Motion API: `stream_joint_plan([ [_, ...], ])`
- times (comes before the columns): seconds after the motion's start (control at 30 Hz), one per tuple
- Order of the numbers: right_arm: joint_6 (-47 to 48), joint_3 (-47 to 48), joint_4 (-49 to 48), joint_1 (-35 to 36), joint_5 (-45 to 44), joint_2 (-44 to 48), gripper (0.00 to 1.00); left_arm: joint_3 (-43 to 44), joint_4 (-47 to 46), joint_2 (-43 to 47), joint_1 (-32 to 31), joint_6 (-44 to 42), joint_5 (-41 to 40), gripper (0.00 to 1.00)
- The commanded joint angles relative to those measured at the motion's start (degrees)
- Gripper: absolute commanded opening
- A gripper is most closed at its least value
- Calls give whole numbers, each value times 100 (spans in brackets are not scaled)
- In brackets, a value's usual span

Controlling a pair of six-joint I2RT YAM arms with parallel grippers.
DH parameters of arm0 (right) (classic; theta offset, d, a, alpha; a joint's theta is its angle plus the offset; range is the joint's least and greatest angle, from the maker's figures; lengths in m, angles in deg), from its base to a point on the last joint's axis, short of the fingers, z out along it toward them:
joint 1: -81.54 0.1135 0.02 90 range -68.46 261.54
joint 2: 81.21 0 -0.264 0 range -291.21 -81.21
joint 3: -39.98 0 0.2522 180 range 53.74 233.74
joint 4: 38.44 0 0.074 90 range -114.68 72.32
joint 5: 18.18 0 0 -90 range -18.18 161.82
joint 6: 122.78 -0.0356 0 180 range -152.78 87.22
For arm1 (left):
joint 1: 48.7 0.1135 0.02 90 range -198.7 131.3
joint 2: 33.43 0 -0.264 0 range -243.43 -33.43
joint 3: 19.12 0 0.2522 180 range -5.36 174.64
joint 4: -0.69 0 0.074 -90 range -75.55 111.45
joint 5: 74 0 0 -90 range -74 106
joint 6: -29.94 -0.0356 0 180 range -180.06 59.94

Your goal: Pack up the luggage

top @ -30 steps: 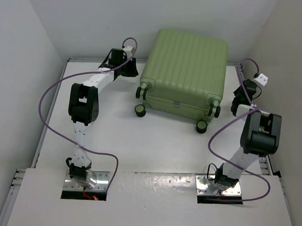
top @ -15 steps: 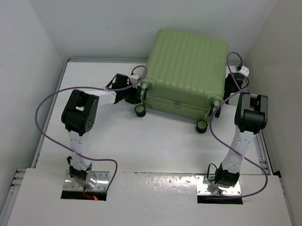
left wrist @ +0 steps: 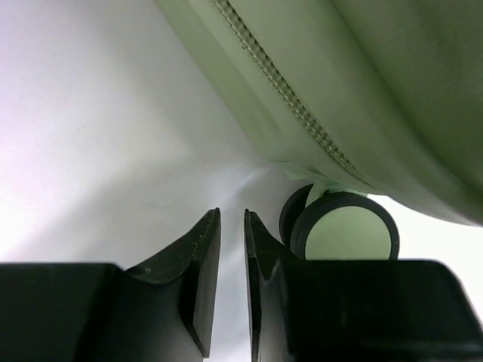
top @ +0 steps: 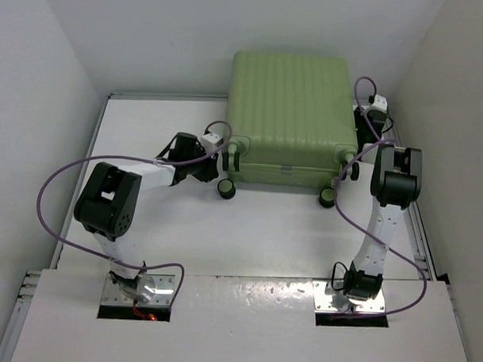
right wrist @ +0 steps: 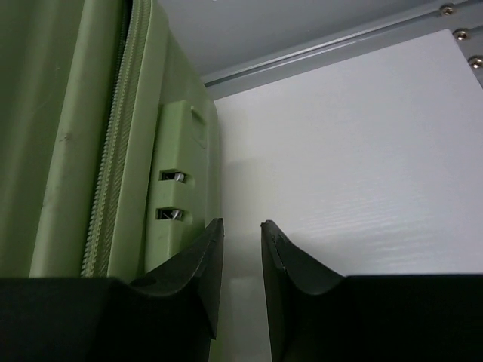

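Left gripper (left wrist: 231, 219) jaws: narrow slit, nothing between them, empty. They point at the bare white table (top: 263, 237) just beside the suitcase's near-left wheel (left wrist: 346, 230); no contact visible in the wrist view. Right gripper (right wrist: 241, 226) jaws: slightly wider gap, also empty. The left finger sits just beside the moulded block (right wrist: 181, 196) on the case's right flank; touching or not, cannot tell.

Change: a second ago both arms stood close by and the light-green suitcase (top: 296, 103) lay skewed. Now both arms are in against its flanks, left at the near-left corner, right on the right side. The case has turned square to the back wall and sits in about the same spot. Reads as a two-sided nudge to align it, not a grasp.

For the task: the luggage lies flat at the far middle of the table, wheels toward the arms, zipper (left wrist: 279, 83) run shut all along the seam. Judgement: packing has not started. This is positioning only, and the case likely has to be opened next. No items to pack are in view.

Materials: hard shell, matte, parallel ribs on the broad top face, rounded corners. Zipper teeth are fine, pale, set in a groove. Wheels are black tyres with pale green hubs, in twin pairs. The side block has two small slots. Fingers are black, curved, tapering. The table is smooth white.
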Motion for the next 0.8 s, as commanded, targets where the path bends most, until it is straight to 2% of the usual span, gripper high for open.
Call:
stream_joint_plan([
  [0.0, -378, 202, -506, 1794, 1644, -39, 30, 41, -382, 283, -780, -1030, 749, 24],
  [0.13, -527, 246, -594, 2181, 1794, -47, 30, -205, -382, 574, -640, -749, 476, 23],
  [0.2, -641, 396, -602, 2365, 1767, -118, 32, -363, -382, 662, -386, -311, 223, 21],
  [0.37, -660, 695, -568, 2639, 1109, -206, 38, -416, -225, 1136, -43, 559, -348, 31],
  [0.47, -633, 590, -480, 2446, 505, 135, 46, -233, 47, 1531, -42, 998, -989, 38],
  [0.5, -624, 380, -453, 2315, 432, 372, 49, -153, 170, 1637, -42, 1105, -1470, 40],
  [0.57, -572, 169, -366, 1912, 108, 636, 52, -30, 486, 1962, -42, 1229, -1825, 42],
  [0.63, -484, -315, -252, 1569, 28, 1260, 56, 163, 733, 2190, 10, 1615, -2709, 42],
  [0.73, -204, -990, -67, 1058, 113, 2120, 64, 462, 1190, 2621, 11, 1774, -3266, 46],
  [0.77, -20, -1271, -23, 604, 202, 2480, 65, 567, 1313, 2709, 11, 1774, -3320, 47],
])
